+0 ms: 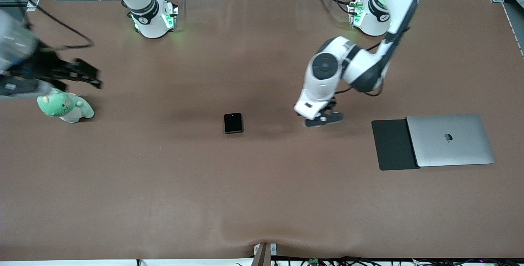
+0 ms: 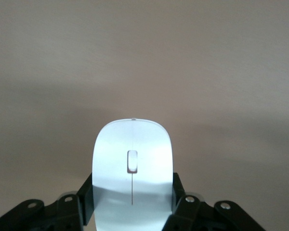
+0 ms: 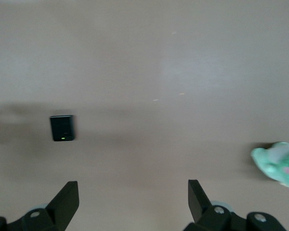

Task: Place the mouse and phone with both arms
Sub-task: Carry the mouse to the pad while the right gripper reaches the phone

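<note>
Phone [image 1: 233, 123] and mouse [image 2: 133, 178] are well apart: the phone lies flat near the middle of the brown surface [image 1: 163, 192], the mouse is up in the left gripper [image 1: 324, 119]. The surface is one wide matte brown sheet, with grey floor past the edge where the arm bases glow green.

Toward the right arm's end of the surface, the right gripper [image 1: 84, 75] hangs well above a green plush toy [image 1: 65, 108], fingers [image 3: 65, 202] spread wide with nothing between them; its wrist view shows the phone [image 3: 62, 127] and the toy [image 3: 278, 163] well apart on the surface.

The phone is nearly square, its slightly longer side running from the arm bases toward the front camera.

The left gripper is over bare surface between the phone and a black pad [image 1: 393, 145], clamped on the mouse's sides. The mouse's long axis runs straight out from between the fingers [image 2: 180, 199]. A closed silver laptop [image 1: 450, 139] lies on the pad's edge, toward the left arm's end.
</note>
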You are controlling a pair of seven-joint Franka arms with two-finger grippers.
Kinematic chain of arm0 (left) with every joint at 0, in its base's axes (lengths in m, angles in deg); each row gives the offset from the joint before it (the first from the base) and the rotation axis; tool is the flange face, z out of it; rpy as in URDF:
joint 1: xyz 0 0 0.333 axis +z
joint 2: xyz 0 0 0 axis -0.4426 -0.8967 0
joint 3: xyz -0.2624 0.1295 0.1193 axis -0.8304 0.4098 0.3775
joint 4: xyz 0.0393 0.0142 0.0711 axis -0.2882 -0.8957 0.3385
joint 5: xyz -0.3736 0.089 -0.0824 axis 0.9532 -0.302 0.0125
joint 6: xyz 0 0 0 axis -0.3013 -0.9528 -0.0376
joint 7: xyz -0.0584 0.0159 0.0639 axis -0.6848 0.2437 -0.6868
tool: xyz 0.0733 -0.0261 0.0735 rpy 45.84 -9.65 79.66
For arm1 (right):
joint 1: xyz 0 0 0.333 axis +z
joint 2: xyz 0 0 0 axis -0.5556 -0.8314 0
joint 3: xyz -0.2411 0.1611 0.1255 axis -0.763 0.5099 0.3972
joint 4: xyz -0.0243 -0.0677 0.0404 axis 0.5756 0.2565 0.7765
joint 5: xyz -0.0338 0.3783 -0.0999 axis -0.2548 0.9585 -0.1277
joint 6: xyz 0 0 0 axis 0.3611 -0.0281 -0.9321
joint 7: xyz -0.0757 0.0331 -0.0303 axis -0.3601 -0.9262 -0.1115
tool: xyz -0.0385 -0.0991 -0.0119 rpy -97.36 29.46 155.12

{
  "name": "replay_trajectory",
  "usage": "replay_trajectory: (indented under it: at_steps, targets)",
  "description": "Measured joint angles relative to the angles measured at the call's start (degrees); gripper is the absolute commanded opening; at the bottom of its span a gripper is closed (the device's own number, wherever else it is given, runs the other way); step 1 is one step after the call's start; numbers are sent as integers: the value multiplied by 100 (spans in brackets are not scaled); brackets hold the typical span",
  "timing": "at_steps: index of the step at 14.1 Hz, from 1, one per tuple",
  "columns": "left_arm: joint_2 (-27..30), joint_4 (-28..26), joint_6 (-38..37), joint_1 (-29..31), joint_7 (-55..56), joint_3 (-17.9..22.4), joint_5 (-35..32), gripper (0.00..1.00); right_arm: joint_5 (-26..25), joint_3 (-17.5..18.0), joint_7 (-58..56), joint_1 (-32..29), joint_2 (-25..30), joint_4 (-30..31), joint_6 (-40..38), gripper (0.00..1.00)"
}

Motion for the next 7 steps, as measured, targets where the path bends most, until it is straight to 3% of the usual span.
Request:
replay_trajectory:
  at_steps: [4,7]
  targets:
    - [721,-702,9,891,-1129,-45,0,49,0,14,671,1001,-692,81,559,100]
    - [946,-890,16,1571,-2038,-54,0,50,1,13,916,1511,-1304,126,1015,100]
